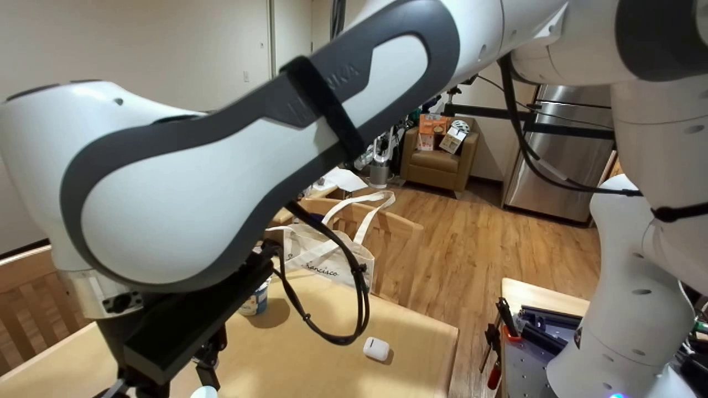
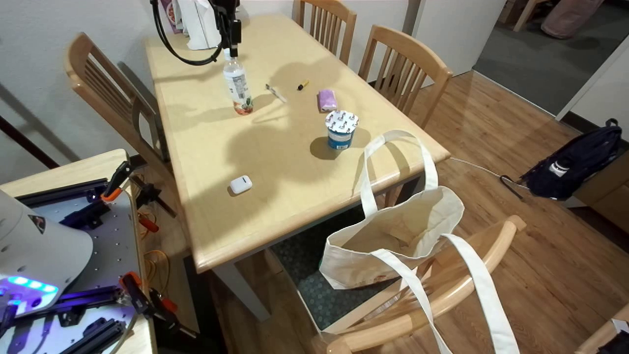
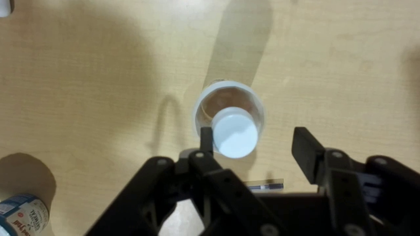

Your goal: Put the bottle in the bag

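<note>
Held fingers (image 3: 303,150) parted, with the white cap (image 3: 235,134) of the bottle (image 2: 239,88) between, just beside one and apart from the other; could not tell whether touching. Saw the bottle upright on the table (image 2: 265,209) and the bag (image 2: 354,265) on a chair (image 2: 314,300) at the table's end.
</note>
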`<state>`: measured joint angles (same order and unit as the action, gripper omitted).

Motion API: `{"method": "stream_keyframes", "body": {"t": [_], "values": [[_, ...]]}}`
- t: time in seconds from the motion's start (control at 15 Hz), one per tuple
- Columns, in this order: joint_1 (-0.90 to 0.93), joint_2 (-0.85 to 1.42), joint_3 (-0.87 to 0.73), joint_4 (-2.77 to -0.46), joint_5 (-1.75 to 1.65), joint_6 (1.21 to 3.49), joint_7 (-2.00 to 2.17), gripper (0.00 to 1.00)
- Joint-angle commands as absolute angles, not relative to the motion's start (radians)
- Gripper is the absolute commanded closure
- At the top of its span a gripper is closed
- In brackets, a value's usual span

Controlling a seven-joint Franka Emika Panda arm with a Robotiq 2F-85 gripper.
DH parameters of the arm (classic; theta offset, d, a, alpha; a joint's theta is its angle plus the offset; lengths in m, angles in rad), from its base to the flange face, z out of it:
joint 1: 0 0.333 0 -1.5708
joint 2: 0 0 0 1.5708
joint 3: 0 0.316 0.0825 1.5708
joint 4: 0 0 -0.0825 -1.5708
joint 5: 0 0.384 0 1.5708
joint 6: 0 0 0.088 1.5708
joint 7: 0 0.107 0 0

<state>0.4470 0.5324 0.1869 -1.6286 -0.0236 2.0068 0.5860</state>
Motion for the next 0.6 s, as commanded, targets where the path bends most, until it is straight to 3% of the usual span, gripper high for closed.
{"method": "stream_keyframes", "body": {"t": [0.0,0.27,0.53], "values": [[0.440,0.541,0.186,-1.627,0.002,2.022,0.561,0.65],[0.443,0.544,0.181,-1.622,-0.002,2.015,0.566,0.90],[0.442,0.535,0.177,-1.627,-0.005,2.010,0.572,0.90]]}}
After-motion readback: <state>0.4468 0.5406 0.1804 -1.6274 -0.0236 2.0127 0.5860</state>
